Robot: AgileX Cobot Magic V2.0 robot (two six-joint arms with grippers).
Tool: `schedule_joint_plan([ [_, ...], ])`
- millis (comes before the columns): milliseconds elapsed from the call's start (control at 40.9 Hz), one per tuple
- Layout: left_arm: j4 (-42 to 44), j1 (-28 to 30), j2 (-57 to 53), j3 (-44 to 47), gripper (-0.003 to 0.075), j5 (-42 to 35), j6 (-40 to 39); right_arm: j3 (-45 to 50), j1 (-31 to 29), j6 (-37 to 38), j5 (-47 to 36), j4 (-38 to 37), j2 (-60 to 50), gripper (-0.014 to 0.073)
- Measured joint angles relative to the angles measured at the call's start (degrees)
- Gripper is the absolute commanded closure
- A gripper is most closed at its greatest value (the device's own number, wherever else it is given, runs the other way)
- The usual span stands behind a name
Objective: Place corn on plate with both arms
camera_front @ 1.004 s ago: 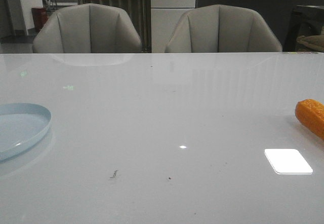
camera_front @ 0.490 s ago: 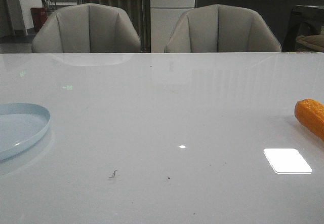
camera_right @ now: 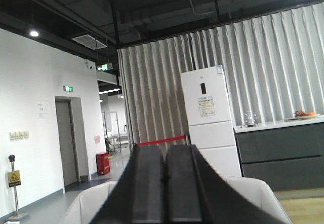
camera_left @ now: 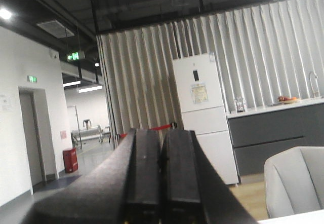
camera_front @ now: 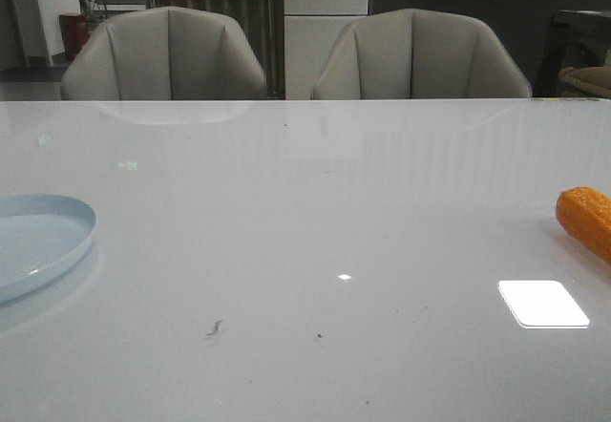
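Observation:
The orange corn (camera_front: 587, 220) lies on the white table at the far right edge of the front view, partly cut off by the frame. At the far left edge sits the pale blue plate (camera_front: 38, 242), also partly cut off and with nothing on it. Neither arm shows in the front view. In the left wrist view my left gripper (camera_left: 161, 133) is shut, its black fingers pressed together and pointing out at the room. My right gripper (camera_right: 164, 148) is likewise shut on nothing in the right wrist view, aimed over a chair back.
Two grey upholstered chairs (camera_front: 167, 54) (camera_front: 420, 54) stand behind the table's far edge (camera_front: 305, 100). A flat white rectangular object lies on the table near the corn. A white fridge (camera_left: 202, 112) and a counter stand in the background.

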Motion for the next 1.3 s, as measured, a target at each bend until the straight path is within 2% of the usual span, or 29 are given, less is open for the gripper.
schedule_joint_plan([
  [220, -0.1, 0.0, 13.8, -15.0, 0.0631, 14.9, 0.0, -5.5, 0.0, 0.1, -2.7, 0.0, 9.3, 0.0539],
  [465, -1.5, 0.0, 22.5, -16.5, 0.0631, 20.3, 0.0, -5.6, 0.0, 0.1, -6.4, 0.0, 14.8, 0.0539],
  [563, -1.7, 0.0, 24.9, -16.5, 0.0631, 20.5, 0.0, -5.6, 0.0, 0.2, -2.3, 0.1, 16.4, 0.0539],
  [759, -4.1, 0.0, 29.2, -16.5, 0.0631, 22.2, 0.0, -5.6, 0.0, 0.3, 14.2, 0.1, 19.9, 0.0539],
  [881, -6.1, 0.0, 31.2, -16.5, 0.0631, 24.6, 0.0, -5.4, 0.0, 0.3, 17.6, 0.1, 21.7, 0.0527],
  [930, -6.5, 0.0, 31.6, -16.5, 0.0631, 25.0, 0.0, -5.4, 0.0, 0.3, 17.8, 0.1, 22.1, 0.0494],
  [1004, -6.7, 0.0, 32.0, -16.5, 0.0624, 25.1, 0.0, -5.4, 0.0, 0.3, 17.8, 0.1, 22.5, 0.0394],
  [1102, -6.8, 0.0, 32.0, -16.5, 0.0559, 24.9, 0.0, -5.4, 0.0, 0.3, 17.9, 0.1, 23.3, 0.0205],
  [1151, -6.9, 0.0, 32.0, -16.5, 0.0494, 24.9, 0.0, -5.4, 0.0, 0.3, 18.2, 0.0, 23.8, 0.0123],
  [1224, -6.9, 0.0, 32.0, -16.5, 0.0359, 24.9, 0.0, -5.4, 0.0, 0.3, 18.7, 0.0, 24.4, 0.0048],
  [1297, -6.9, 0.0, 32.0, -16.5, 0.0225, 24.9, 0.0, -5.4, 0.0, 0.3, 19.1, 0.0, 25.1, 0.0029],
])
